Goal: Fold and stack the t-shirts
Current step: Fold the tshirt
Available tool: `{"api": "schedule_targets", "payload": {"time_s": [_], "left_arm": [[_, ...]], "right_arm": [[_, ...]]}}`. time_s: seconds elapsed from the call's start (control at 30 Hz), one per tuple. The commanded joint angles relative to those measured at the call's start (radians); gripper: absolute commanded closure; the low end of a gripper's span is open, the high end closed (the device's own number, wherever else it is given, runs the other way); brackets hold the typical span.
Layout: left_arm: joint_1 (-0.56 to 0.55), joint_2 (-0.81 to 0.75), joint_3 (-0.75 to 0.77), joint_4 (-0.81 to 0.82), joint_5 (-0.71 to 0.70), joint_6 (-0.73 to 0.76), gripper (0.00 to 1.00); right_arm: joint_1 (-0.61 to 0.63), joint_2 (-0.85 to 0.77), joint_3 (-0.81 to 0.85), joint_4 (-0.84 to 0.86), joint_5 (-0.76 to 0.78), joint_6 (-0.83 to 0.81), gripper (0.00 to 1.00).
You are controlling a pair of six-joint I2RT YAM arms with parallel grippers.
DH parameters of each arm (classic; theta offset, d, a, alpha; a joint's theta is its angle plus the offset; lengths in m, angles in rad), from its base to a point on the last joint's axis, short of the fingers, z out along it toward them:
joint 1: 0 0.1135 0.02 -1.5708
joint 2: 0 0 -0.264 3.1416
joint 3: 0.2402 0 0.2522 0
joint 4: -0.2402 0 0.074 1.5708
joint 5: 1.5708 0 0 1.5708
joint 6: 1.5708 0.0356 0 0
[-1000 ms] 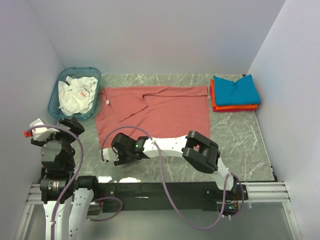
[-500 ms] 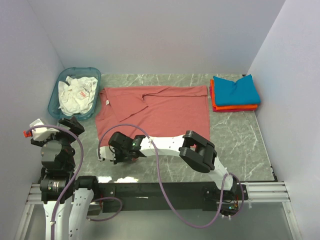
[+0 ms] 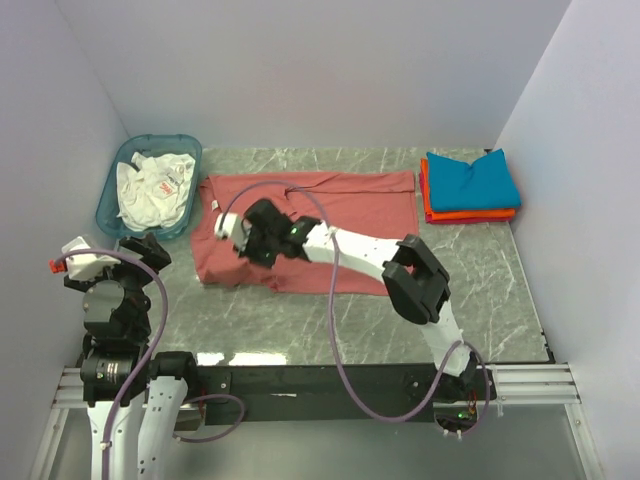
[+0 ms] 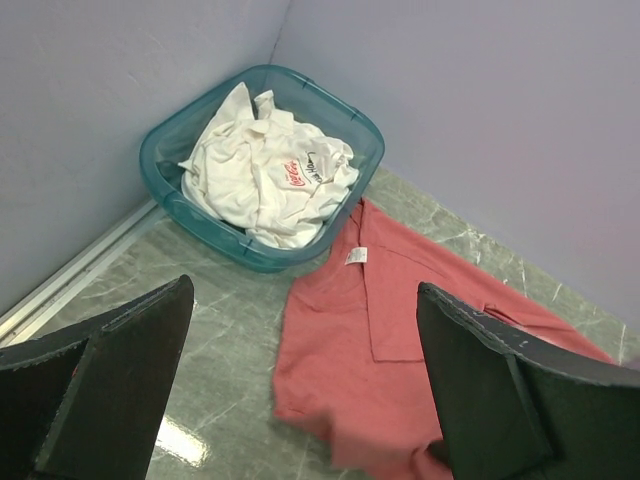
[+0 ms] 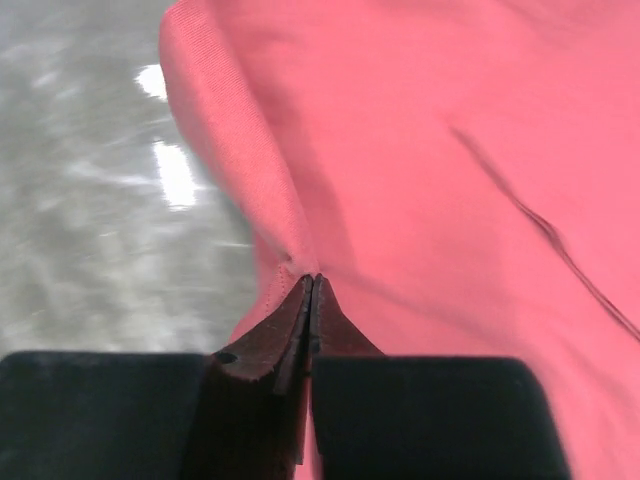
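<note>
The dusty-red t-shirt (image 3: 350, 215) lies on the marble table, its near left part lifted and doubled back over itself. Its white neck label (image 4: 354, 257) points toward the basket. My right gripper (image 3: 242, 232) reaches across the shirt's left half and is shut on a pinched fold of the red hem (image 5: 285, 255); the jaws meet on the cloth (image 5: 312, 282). My left gripper (image 3: 105, 260) is wide open and empty, held above the table's left near corner, its fingers (image 4: 120, 370) apart from the shirt (image 4: 400, 330). The folded teal-blue shirt (image 3: 472, 180) lies on the orange one (image 3: 470, 213) at the far right.
A translucent teal basket (image 3: 108, 198) holding crumpled white cloth (image 3: 150, 188) stands at the far left corner, next to the shirt's collar; it also shows in the left wrist view (image 4: 160, 150). Lilac walls enclose the table on the left, back and right.
My right gripper has moved from the shirt's near left edge away toward the far side, carrying the hem with it, so the near part now lies folded over. The left arm has not moved.
</note>
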Motion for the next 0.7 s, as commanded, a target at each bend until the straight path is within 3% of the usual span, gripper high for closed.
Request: {"api": "schedule_targets", "payload": {"time_s": [0.0,0.03,0.07,0.13,0.23,0.33,0.47,0.57,0.67], "left_arm": [[0.0,-0.004,-0.005,0.027,0.033,0.002,0.01],[0.001,-0.003,-0.006,0.031,0.05,0.003,0.01],[0.001,0.01,-0.01,0.037,0.059,0.003,0.0],[0.0,0.028,-0.005,0.038,0.111,-0.007,0.0],[0.0,0.079,-0.01,0.038,0.234,-0.11,0.01],[0.0,0.183,-0.042,0.061,0.453,-0.271,0.02],[0.0,0.307,-0.118,0.078,0.697,-0.426,0.13],[-0.002,0.399,-0.195,0.112,0.76,-0.514,0.22],[-0.002,0.484,-0.25,0.141,0.744,-0.566,0.25]], "right_arm": [[-0.073,-0.01,0.084,-0.015,0.008,0.098,0.88],[-0.085,0.004,0.097,-0.038,0.013,0.105,0.8],[-0.113,0.021,0.109,-0.045,0.019,0.118,0.62],[-0.136,0.022,0.108,-0.047,0.03,0.127,0.54],[-0.183,-0.002,0.105,-0.061,0.024,0.125,0.49],[-0.219,-0.062,0.085,-0.093,-0.016,0.093,0.44],[-0.272,-0.183,0.013,-0.214,-0.177,-0.025,0.41],[-0.329,-0.305,-0.144,-0.194,-0.261,-0.037,0.41],[-0.383,-0.402,-0.283,-0.159,-0.272,-0.042,0.41]]}}
